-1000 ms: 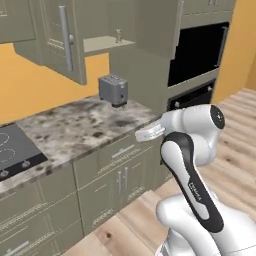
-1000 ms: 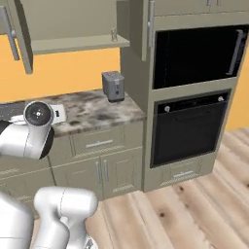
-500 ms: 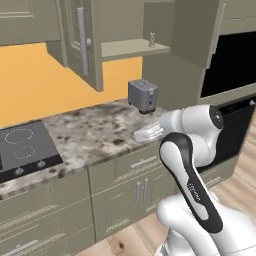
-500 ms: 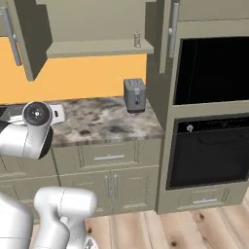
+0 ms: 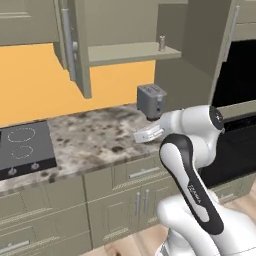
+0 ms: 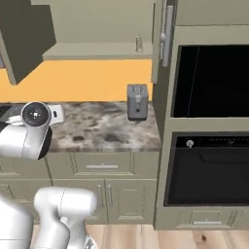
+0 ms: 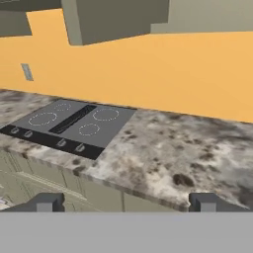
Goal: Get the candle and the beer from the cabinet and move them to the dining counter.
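Note:
The cabinet point(image 5: 132, 52) hangs over the worktop with both doors swung open, and its one shelf point(image 6: 92, 50) is in sight. A small pale grey candle point(image 5: 161, 43) stands at the shelf's right end, also visible as the candle point(image 6: 138, 43). The beer is hidden or out of view, and the dining counter is out of view. My gripper point(image 7: 127, 202) is open with nothing between its fingertips point(image 7: 47, 202). It hovers low over the worktop's front edge, well below and in front of the shelf. The gripper point(image 5: 139, 136) points left, toward the cooktop.
A grey toaster point(image 5: 151, 100) stands on the granite worktop point(image 5: 95, 140) under the shelf's right end. A black cooktop point(image 7: 69, 123) lies to the left. The open cabinet door point(image 5: 75, 45) juts out toward me. A tall oven unit point(image 6: 209, 121) fills the right side.
The whole picture has shifted right, so the base has moved: cabinet, toaster and oven sit further right and nearer. The arm keeps its pose and the gripper stays open.

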